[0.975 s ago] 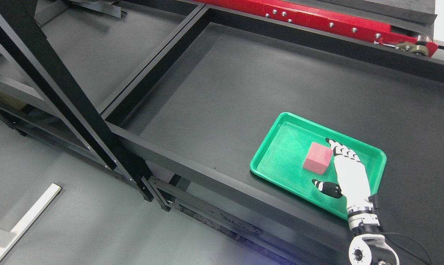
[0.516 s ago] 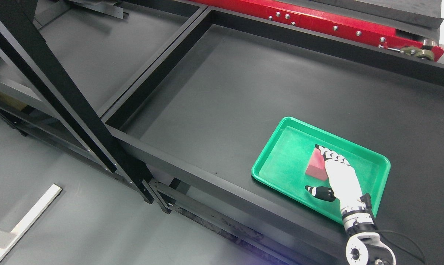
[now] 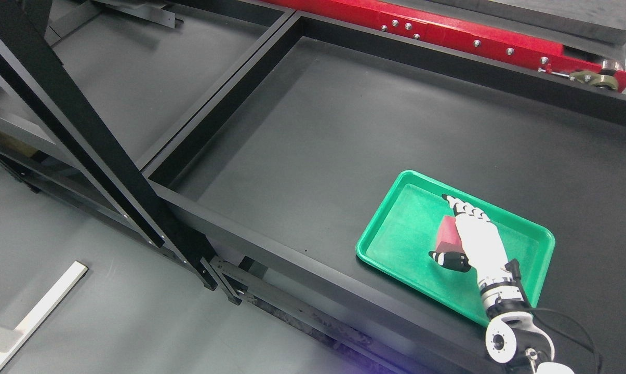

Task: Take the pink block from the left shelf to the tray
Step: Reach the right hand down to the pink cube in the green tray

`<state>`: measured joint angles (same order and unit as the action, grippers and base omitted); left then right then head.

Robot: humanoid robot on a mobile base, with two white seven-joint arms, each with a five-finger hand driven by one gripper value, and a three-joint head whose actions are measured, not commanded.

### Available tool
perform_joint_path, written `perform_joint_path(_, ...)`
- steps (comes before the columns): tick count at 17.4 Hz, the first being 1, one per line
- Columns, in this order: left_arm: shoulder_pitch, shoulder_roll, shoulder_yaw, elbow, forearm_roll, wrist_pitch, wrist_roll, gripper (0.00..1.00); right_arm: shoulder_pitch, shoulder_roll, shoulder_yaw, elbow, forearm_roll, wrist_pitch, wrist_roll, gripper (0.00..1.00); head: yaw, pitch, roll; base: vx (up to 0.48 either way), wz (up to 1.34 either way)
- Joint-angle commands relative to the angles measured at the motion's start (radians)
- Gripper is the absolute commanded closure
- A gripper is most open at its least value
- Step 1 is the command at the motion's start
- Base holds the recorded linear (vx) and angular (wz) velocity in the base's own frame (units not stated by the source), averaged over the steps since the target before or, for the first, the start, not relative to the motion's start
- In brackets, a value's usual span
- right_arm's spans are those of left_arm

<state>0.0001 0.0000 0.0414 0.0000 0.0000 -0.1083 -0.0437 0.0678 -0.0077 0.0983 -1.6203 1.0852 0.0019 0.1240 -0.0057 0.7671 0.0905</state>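
Note:
The pink block (image 3: 446,237) lies in the green tray (image 3: 396,228) at the right of the black table. My right hand (image 3: 448,228) comes up from the lower right and lies over the block, covering its right part. The fingers (image 3: 466,212) are stretched out flat above the block and the thumb (image 3: 448,258) is spread beside its near edge. I cannot see the fingers closed around the block. The left arm is out of view.
A black slanted shelf post (image 3: 84,130) crosses the left side. The table's raised black front rim (image 3: 271,244) runs in front of the tray. A red rail (image 3: 448,39) lines the far edge. A white strip (image 3: 32,311) lies on the floor at lower left.
The camera has shifted a little. My right hand has moved left from beside the block to over it, hiding much of it. The block stays in the tray.

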Motion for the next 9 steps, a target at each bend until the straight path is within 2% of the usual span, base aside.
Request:
perform_joint_path(1, -0.022, 0.017, 0.000, -0.017, -0.002, -0.001, 0.001, 0.00, -0.043, -0.044, 0.004, 0.097, 0.004, -0.002, 0.000, 0.02, 0.0000, 0.000, 0.000, 0.044, 0.03)
perform_joint_path(9, -0.022, 0.017, 0.000, -0.017, -0.002, -0.001, 0.001, 0.00, -0.011, -0.086, 0.006, 0.128, 0.004, 0.003, 0.000, 0.02, 0.0000, 0.000, 0.000, 0.020, 0.01)
